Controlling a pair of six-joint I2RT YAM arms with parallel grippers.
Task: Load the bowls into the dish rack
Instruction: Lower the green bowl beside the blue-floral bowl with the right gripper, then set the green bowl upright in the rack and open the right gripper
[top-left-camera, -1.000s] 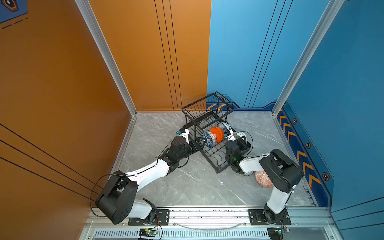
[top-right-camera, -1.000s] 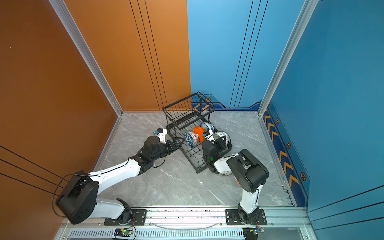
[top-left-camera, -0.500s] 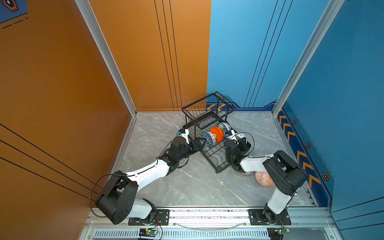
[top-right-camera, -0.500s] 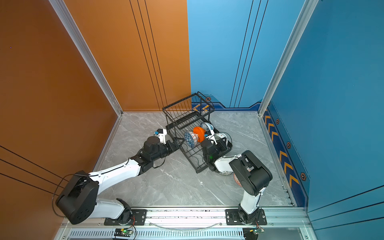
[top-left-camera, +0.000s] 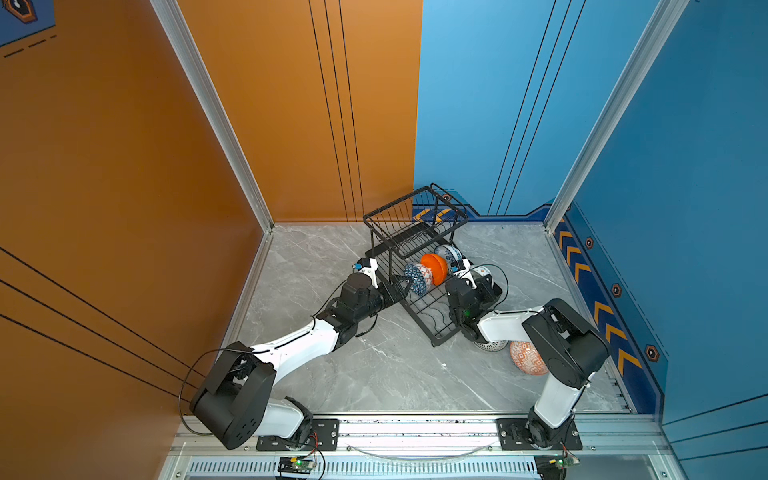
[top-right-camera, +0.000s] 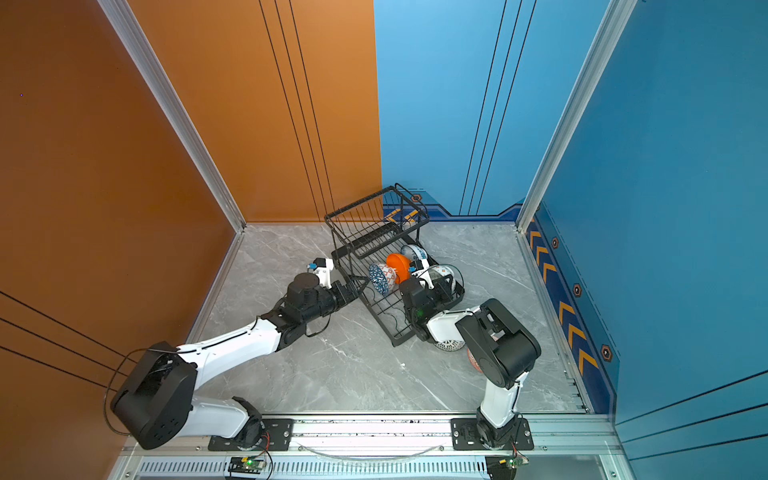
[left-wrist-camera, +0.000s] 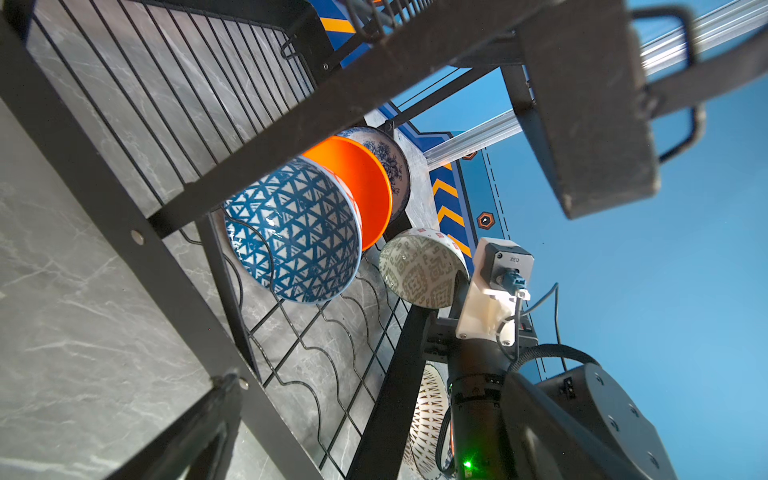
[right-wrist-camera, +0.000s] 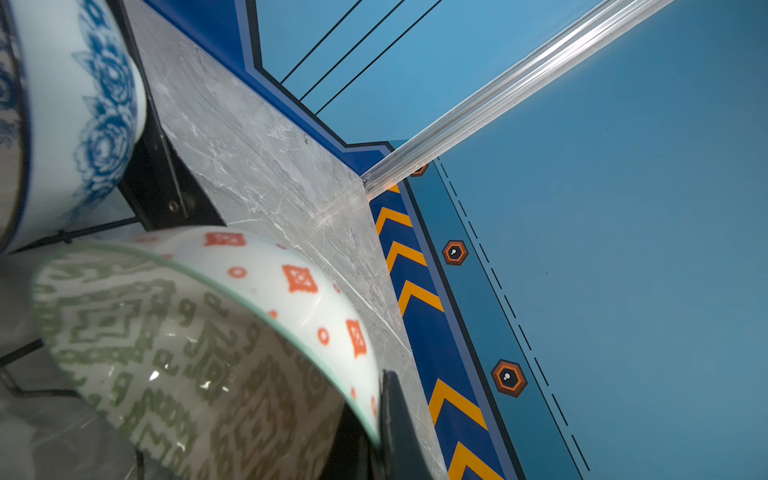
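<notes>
The black wire dish rack (top-left-camera: 415, 216) (top-right-camera: 376, 216) stands at the back middle. In its lower tier stand three bowls on edge: blue triangle-patterned (top-left-camera: 417, 279) (left-wrist-camera: 291, 232), plain orange (top-left-camera: 434, 266) (left-wrist-camera: 365, 183) and white-blue floral (top-left-camera: 446, 252) (right-wrist-camera: 83, 124). My right gripper (top-left-camera: 478, 282) (right-wrist-camera: 374, 424) is shut on the rim of the pale green bowl (top-left-camera: 481, 272) (right-wrist-camera: 187, 353). It holds the bowl tilted at the rack's right rail. My left gripper (top-left-camera: 401, 286) (top-right-camera: 357, 289) is open at the rack's left side, with rack bars (left-wrist-camera: 124, 216) between its fingers (left-wrist-camera: 590, 124).
Two bowls lie upside down on the grey floor by the rack's near right corner: white with black lattice (top-left-camera: 490, 345) (top-right-camera: 449, 345) and red-orange patterned (top-left-camera: 525, 357), partly under my right arm. Orange and blue walls close in the floor on three sides.
The right arm has shifted slightly while holding the pale green bowl at the rack's right side. The left arm has stayed put.
</notes>
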